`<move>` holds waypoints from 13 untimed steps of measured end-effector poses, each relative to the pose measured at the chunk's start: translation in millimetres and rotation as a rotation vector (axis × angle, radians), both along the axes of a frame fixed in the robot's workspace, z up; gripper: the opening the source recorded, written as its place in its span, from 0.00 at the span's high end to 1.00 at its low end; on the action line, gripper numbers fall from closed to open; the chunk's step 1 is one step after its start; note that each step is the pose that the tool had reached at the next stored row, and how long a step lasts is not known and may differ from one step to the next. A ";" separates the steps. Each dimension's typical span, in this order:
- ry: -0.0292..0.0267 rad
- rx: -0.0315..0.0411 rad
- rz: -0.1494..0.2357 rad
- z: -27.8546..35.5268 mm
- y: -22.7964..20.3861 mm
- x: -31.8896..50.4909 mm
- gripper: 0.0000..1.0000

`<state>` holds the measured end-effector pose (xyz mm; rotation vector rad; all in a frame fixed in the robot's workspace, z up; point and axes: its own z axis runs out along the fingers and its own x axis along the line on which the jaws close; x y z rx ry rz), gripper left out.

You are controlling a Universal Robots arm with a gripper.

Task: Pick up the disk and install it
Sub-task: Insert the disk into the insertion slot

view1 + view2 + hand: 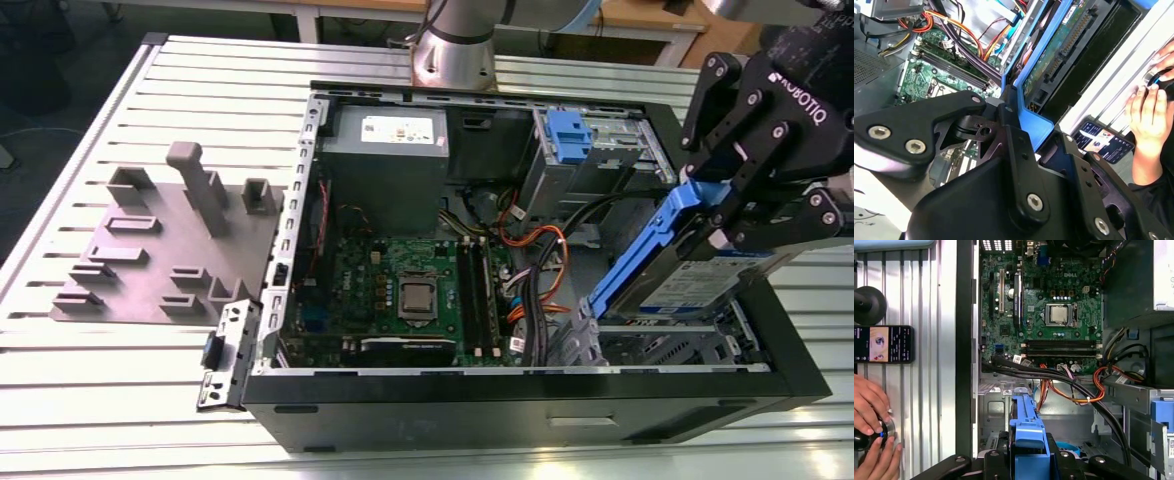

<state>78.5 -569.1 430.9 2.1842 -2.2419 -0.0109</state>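
Clamped on the blue handle end of the disk (pixel 687 268), the gripper (pixel 747 215) holds it tilted over the open computer case (pixel 400 400), its lower end in the metal bay (pixel 667 345) at the case's front corner. Another blue-tabbed drive (pixel 570 135) sits in its cage at the far corner. A person's hands (pixel 871 430) rest on the bench (pixel 107 400) beside a phone (pixel 884 344).

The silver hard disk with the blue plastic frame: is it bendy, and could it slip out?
Probably stiff: the silver hard disk in its blue plastic frame keeps a straight edge while tilted over the open black computer case. Its metal body looks heavy for its size. The black gripper clamps smooth plastic, so slipping seems possible.
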 end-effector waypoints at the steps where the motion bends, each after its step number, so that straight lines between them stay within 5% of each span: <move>1: 0.0000 0.0000 0.000 -0.7 -0.1 0.1 0.64; 13: 0.0000 0.0000 0.000 -8.4 -1.3 0.3 0.64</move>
